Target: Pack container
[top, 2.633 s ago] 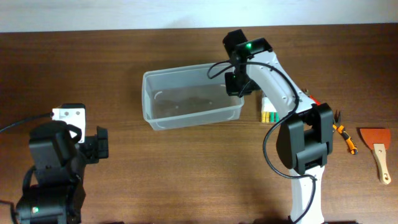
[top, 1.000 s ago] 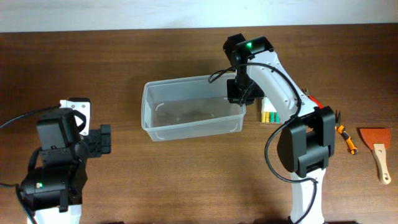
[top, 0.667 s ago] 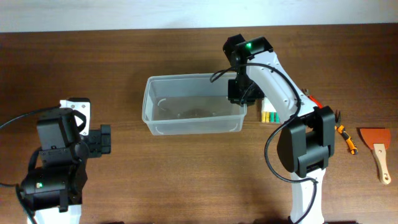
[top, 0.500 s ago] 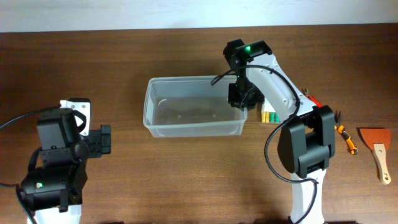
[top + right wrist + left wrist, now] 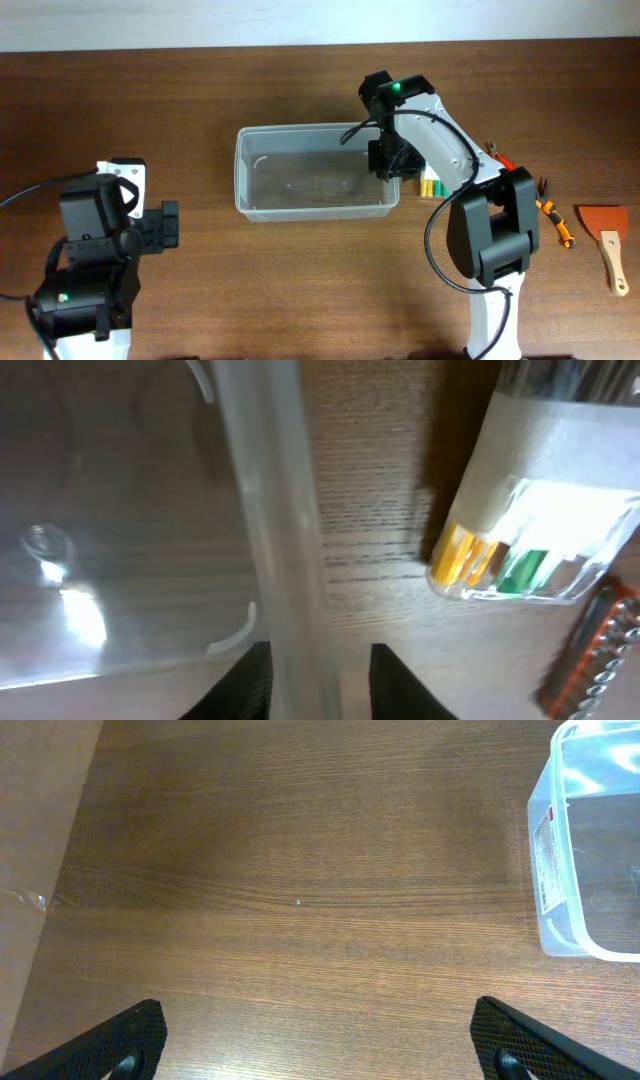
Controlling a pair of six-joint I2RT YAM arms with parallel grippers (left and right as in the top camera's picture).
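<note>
Straddling, with the right gripper point(image 5: 320, 656), the right-hand wall of the clear, translucent rectangular plastic container point(image 5: 300, 186), set mid-counter toward the far side. Lying just right of that wall on the dark wooden counter point(image 5: 250, 290), a clear pack of yellow and green sticks point(image 5: 430, 186). Holding the left gripper point(image 5: 318, 1010) spread wide over bare wood, well left of the container.

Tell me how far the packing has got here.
Done: nothing; the container is empty. In hand: the right tool straddles its right wall; the left tool waits open, apart. Left: the yellow-green pack, orange-handled pliers and scraper all lie on the table outside it.
</note>
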